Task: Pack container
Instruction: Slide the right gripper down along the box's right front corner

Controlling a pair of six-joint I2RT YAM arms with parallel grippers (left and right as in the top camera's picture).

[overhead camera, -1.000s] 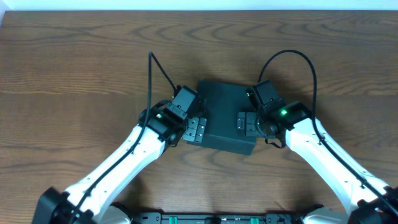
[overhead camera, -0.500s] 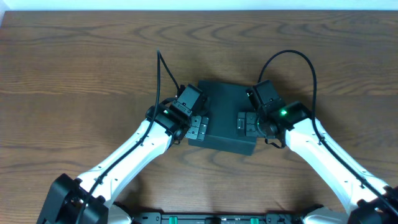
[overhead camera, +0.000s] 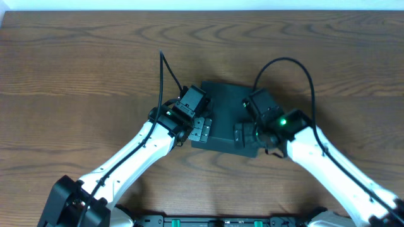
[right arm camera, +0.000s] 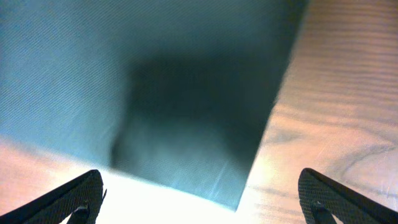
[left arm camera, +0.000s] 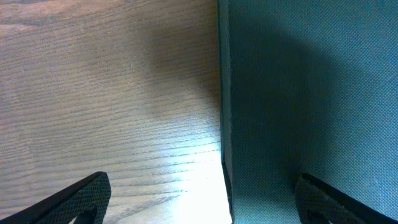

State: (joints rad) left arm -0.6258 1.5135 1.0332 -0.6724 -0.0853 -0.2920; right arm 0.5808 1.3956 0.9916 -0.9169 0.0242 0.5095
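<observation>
Dark teal-black matte cardboard makes up your square container (overhead camera: 226, 113), which sits near the middle of the brown wood-grain table (overhead camera: 76, 75), between the two white arms. Its top shows as one flat dark face, so the lid lies down. Because the outline is close to square, you get no clear long axis. The whole box is turned a little clockwise in the overhead view, with its far edge sloping down toward your right arm's side and its near right corner closest to the robot base. You cannot tell from these views which side carries the hinge. Your left gripper (overhead camera: 201, 129) is at the container's left edge with its fingers spread wide. In the left wrist view, one black fingertip (left arm camera: 84, 193) is over bare wood and the other is over the box top, with the box's straight edge running between them. Your right gripper (overhead camera: 243, 134) is over the near right part of the box, its jaws also spread wide. The right wrist view is blurred, but a corner of the box shows between its fingertips (right arm camera: 78, 193), with wood on either side. Neither gripper pinches anything, and you cannot tell whether either one touches the cardboard.
</observation>
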